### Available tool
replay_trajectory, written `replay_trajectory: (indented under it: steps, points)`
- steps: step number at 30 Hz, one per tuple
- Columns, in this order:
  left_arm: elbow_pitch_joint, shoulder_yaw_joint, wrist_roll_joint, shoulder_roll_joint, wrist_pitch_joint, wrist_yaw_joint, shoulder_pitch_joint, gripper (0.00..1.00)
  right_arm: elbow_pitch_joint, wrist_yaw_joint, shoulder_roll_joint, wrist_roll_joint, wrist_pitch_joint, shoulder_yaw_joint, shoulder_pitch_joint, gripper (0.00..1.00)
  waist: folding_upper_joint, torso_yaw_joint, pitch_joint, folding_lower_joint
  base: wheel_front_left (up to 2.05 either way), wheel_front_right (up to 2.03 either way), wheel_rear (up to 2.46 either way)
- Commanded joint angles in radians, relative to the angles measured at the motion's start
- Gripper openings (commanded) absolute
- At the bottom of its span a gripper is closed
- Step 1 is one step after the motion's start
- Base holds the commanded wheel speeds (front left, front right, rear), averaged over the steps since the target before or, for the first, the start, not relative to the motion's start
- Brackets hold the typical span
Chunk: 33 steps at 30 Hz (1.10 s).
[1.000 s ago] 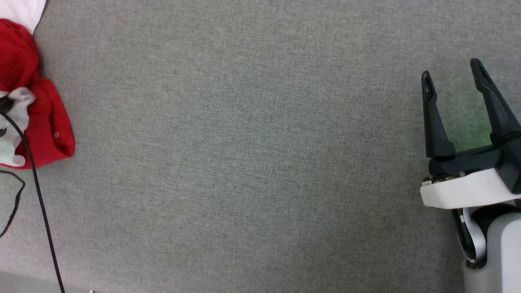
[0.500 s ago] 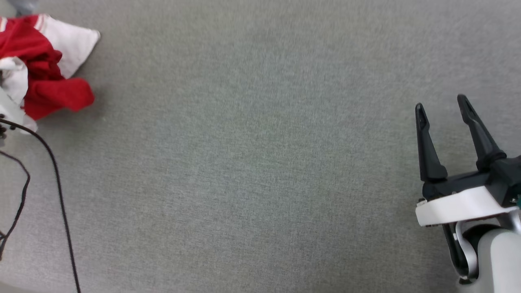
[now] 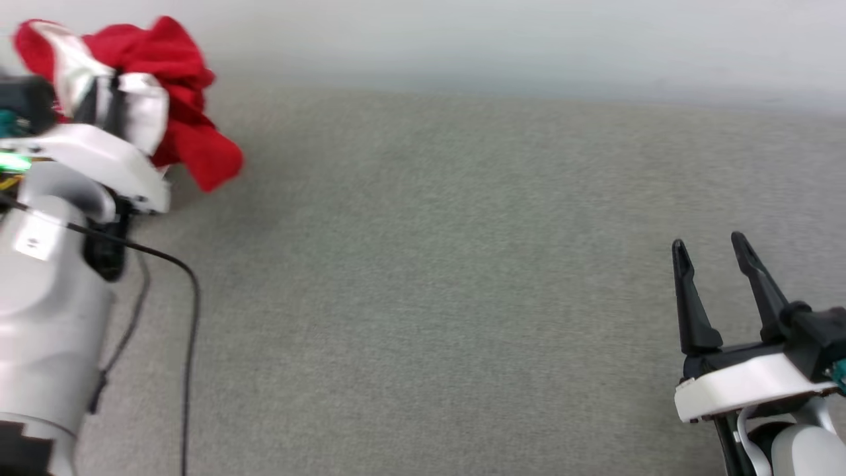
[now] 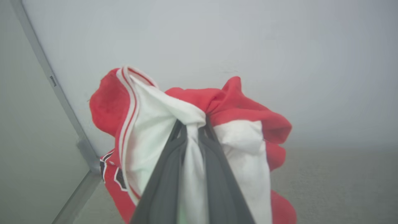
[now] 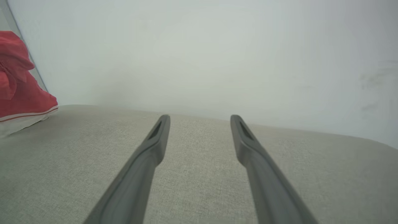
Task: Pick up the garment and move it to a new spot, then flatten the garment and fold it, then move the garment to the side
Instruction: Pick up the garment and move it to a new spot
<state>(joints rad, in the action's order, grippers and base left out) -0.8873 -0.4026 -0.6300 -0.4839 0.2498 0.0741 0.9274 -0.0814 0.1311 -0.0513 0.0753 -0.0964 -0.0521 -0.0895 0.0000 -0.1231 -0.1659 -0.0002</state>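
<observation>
The garment, a bunched red jersey with white sleeves and striped trim, hangs at the head view's upper left, lifted off the grey surface. My left gripper is shut on a white fold of the garment, and cloth drapes over both fingers. Dark numerals show at the garment's lower left in the left wrist view. My right gripper stands open at the lower right, nothing between its fingers. In the right wrist view, part of the garment shows at the far left.
A grey fabric surface spreads across the head view, ending at a pale wall behind. A black cable trails from my left arm. A grey frame strip runs along the wall's left side.
The left gripper closed on the garment and lifted it off the surface. The head view tilted up, bringing the wall and left arm into view. The right gripper stayed open.
</observation>
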Motion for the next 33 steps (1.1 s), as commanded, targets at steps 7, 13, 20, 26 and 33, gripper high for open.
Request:
replay_trajectory:
  steps: [7,13,20,26,33]
  points:
    - [0.183,-0.053,0.012,0.109,0.004,-0.027,-0.131,0.00,0.004,-0.001,0.001,0.012,0.013,-0.012,0.062,1.00,0.0000,0.128,0.110,0.0002,0.00,0.00,0.00]
    - [0.330,-0.132,0.011,0.180,-0.054,-0.031,-0.247,0.00,-0.009,-0.001,0.001,0.015,0.027,-0.020,0.090,1.00,0.0000,0.196,0.127,0.0002,0.00,0.00,0.00]
    - [0.421,-0.269,0.017,0.273,-0.137,-0.003,-0.373,0.00,-0.024,-0.001,0.002,0.025,0.028,-0.022,0.088,1.00,0.0000,0.236,0.082,0.0002,0.00,0.00,0.00]
    - [0.424,-0.389,0.016,0.327,-0.190,0.024,-0.478,0.00,-0.018,-0.001,0.001,0.033,0.014,-0.024,0.068,1.00,0.0000,0.233,0.031,0.0002,0.00,0.00,0.00]
    - [0.435,-0.508,0.054,0.340,-0.208,0.044,-0.525,0.00,0.000,-0.001,0.001,0.027,0.000,-0.027,0.049,1.00,0.0000,0.206,-0.003,0.0002,0.00,0.00,0.00]
